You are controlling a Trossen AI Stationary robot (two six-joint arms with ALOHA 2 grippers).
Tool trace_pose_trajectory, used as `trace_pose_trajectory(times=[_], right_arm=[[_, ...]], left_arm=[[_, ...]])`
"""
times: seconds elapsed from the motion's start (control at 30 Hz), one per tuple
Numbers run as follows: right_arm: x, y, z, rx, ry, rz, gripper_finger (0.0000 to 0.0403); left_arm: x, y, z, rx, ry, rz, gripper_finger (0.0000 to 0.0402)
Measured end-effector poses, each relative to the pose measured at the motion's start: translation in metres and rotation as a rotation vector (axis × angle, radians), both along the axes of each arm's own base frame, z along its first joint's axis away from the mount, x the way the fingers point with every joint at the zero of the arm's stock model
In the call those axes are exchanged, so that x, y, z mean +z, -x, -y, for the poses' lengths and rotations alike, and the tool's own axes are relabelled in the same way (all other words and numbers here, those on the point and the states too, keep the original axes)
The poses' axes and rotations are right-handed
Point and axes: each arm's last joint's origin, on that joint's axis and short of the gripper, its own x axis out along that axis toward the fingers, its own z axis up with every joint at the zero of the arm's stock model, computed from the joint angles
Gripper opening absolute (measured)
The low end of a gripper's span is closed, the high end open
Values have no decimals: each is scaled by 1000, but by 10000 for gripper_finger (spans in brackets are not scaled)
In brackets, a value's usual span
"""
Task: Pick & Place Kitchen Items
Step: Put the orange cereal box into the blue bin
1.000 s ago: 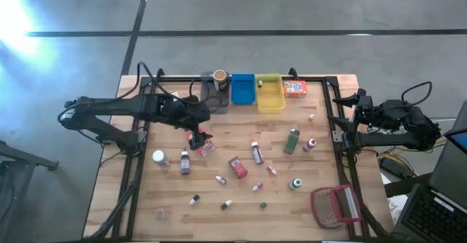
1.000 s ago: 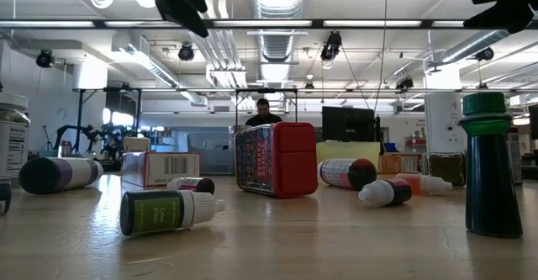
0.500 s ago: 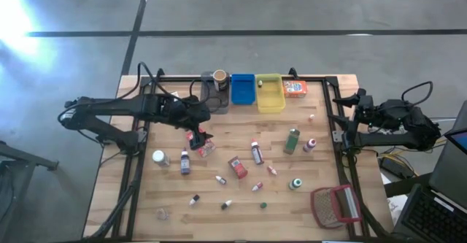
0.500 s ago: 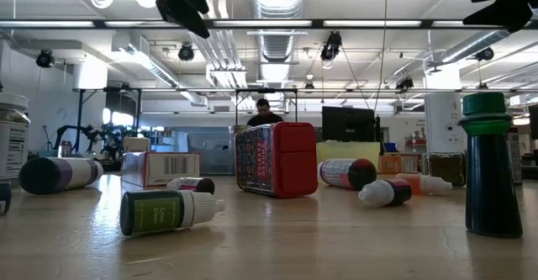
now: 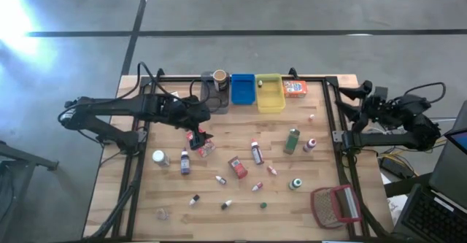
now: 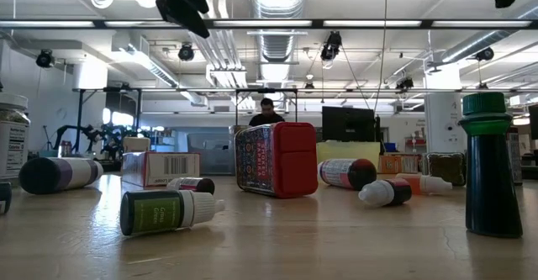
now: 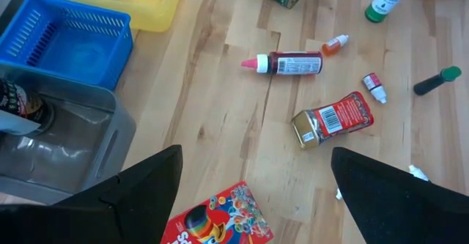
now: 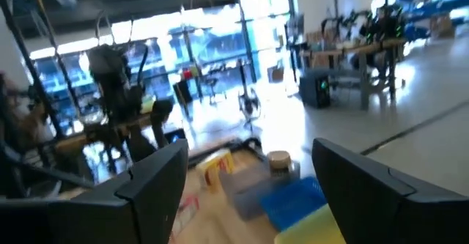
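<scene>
Where the high view hides it, left gripper (image 7: 253, 200) gapes over cereal box (image 7: 216, 220).

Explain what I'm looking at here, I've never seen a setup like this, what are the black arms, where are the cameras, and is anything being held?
These are two robot arms at a wooden table, each ending in a two-finger gripper. One picture looks straight down from above, one looks level across the tabletop, and one comes from a camera on each wrist.

From above, the left gripper hangs over a colourful cereal box, fingers open; its wrist camera shows the box just below them, not held. The right gripper waits at the table's right edge, fingers apart, holding nothing.

Scattered on the wood are small groceries: a red packet, a green bottle, a sauce bottle and tiny dropper bottles. Along the far edge sit a grey bin, blue bin and yellow bin, with an orange box beside them. A red-framed mesh object lies near the front right.
</scene>
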Motion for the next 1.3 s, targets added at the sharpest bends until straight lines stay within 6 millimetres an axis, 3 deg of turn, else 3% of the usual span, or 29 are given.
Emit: trace_pose_trajectory(times=[0.27,0.43,0.67,0.9,1.07,1.3], right_arm=[[1,-9,1,-29,69,-47,269],[-7,-31,4,-159,99,-303,261],[-5,-60,5,-198,142,-686,265],[6,-86,10,-226,107,-896,262],[11,-115,23,-223,87,-1001,249],[20,-149,58,-206,55,-1137,246]], left_arm=[[0,0,0,0,0,0,355],[0,0,0,0,0,0,355],[0,0,0,0,0,0,355],[0,0,0,0,0,0,355],[0,0,0,0,0,0,355],[0,0,0,-1,0,0,355]])
